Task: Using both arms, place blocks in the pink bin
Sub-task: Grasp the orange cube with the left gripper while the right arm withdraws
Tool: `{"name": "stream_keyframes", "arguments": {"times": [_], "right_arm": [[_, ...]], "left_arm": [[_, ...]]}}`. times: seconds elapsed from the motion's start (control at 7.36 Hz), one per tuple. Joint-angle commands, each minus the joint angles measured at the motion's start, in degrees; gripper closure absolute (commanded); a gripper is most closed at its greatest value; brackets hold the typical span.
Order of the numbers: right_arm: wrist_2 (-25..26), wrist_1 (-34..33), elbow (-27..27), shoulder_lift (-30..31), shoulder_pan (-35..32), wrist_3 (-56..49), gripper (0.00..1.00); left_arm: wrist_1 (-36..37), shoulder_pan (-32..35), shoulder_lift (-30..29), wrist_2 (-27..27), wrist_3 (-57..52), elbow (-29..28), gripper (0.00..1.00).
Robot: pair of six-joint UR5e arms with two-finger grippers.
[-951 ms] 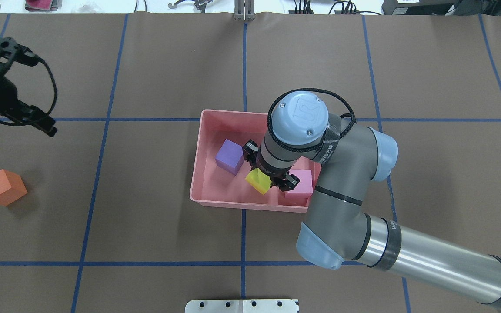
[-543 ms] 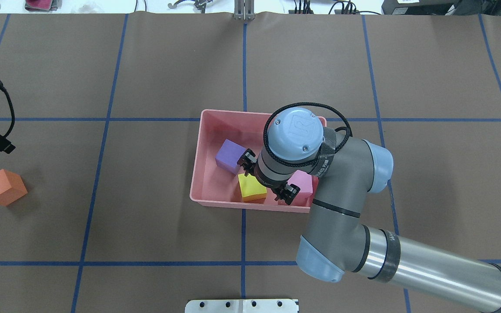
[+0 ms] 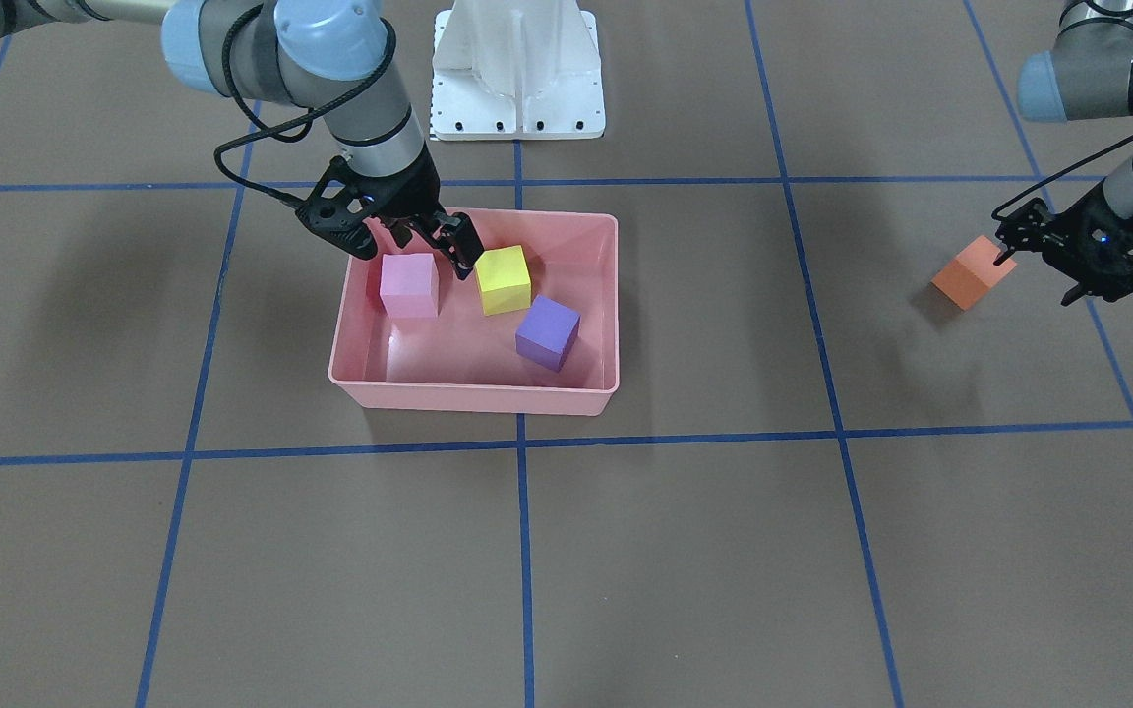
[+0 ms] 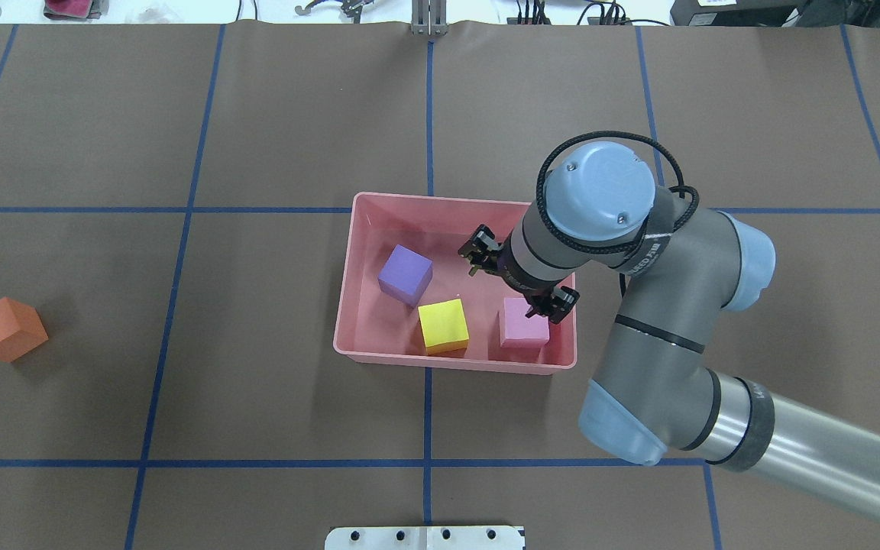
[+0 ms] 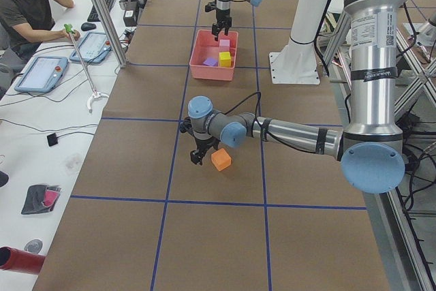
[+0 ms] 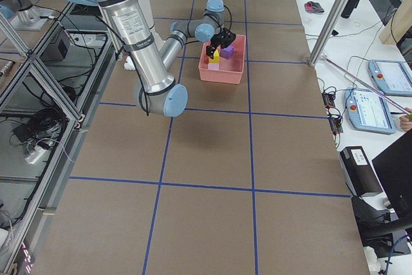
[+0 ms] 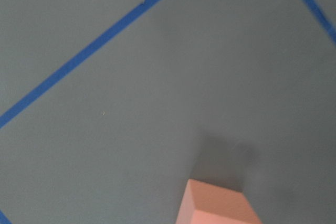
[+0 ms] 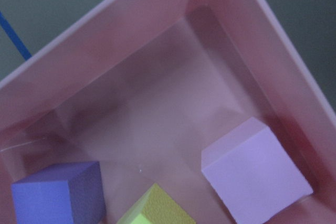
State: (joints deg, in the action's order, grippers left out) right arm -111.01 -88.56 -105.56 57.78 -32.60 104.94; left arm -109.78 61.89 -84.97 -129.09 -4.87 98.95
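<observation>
The yellow cube (image 4: pixel 443 326), which was being gripped above the bin (image 4: pixel 440 205) a second ago, is now lying released on the bin's floor. The right gripper (image 3: pixel 411 239) is being drawn off toward the bin's right end. Its fingers are being held spread over the pink cube (image 4: pixel 523 322), with nothing between them.

The left gripper (image 3: pixel 1043 267), seen farther up the table a second ago, is now being lowered toward the orange cube (image 4: pixel 4 328). Its fingers are spread, and one fingertip is being shown at the cube's upper edge. It is not touching yet.

Three cubes are being contained in the bin, each apart from the others. The purple cube (image 4: pixel 405 275) is lying toward the left middle. The yellow cube is lying against the wall nearest the robot, and the pink cube is in the near right corner. The orange cube is being left on the table (image 4: pixel 257 344), well apart from the bin on the robot's left.

The bin is being shown as a shallow, glossy pink rectangle with a rimmed edge, set across a blue tape line. The cubes are being seen as matte and equal in size.
</observation>
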Motion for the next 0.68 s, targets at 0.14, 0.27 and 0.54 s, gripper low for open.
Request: {"name": "stream_keyframes", "arguments": {"times": [0.14,0.27,0.54], "right_arm": [[-10.24,-0.21,-1.32,4.43,-12.09,-13.99,0.0],[-10.37,-0.21,-1.14,5.58,-13.52,-17.45,0.0],[-10.46,-0.3,-1.05,6.38,-14.33,-18.98,0.0]], "left_arm": [[-2.63,-1.24,0.24,-0.63,2.39,-0.6,0.0],[-2.72,-3.25,0.24,-0.54,3.62,-0.25,0.0],[-2.98,-5.89,0.5,-0.54,6.52,0.28,0.0]]}}
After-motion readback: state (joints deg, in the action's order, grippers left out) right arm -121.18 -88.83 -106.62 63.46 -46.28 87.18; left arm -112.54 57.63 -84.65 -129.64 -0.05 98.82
